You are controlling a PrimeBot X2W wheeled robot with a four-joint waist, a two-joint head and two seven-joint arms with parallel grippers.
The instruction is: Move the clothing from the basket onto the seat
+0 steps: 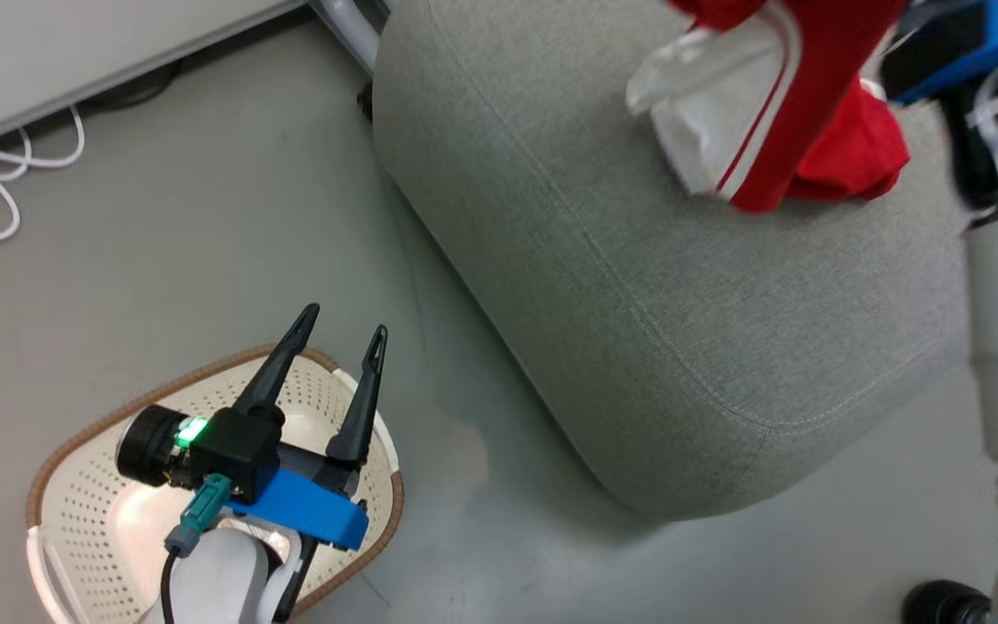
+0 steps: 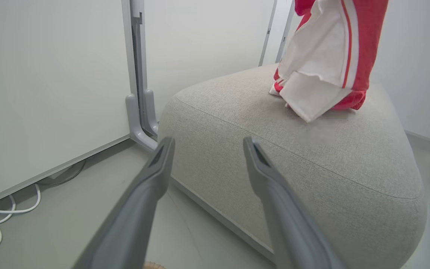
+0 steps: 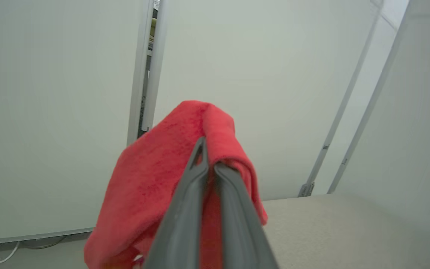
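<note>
Nearest, my left hand (image 1: 346, 319) hangs spread and empty over the basket (image 1: 83, 529). Farther off, my right hand (image 3: 209, 160) is clenched on the clothing (image 3: 155, 179), which hangs long-axis vertical beneath it. Lowering falls to that arm, I judge. Left wrist view gives what the right lacks: its hem touching the seat (image 2: 312, 157).

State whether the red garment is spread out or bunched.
Bunched: the red garment hangs in folds from the shut right end effector.
</note>
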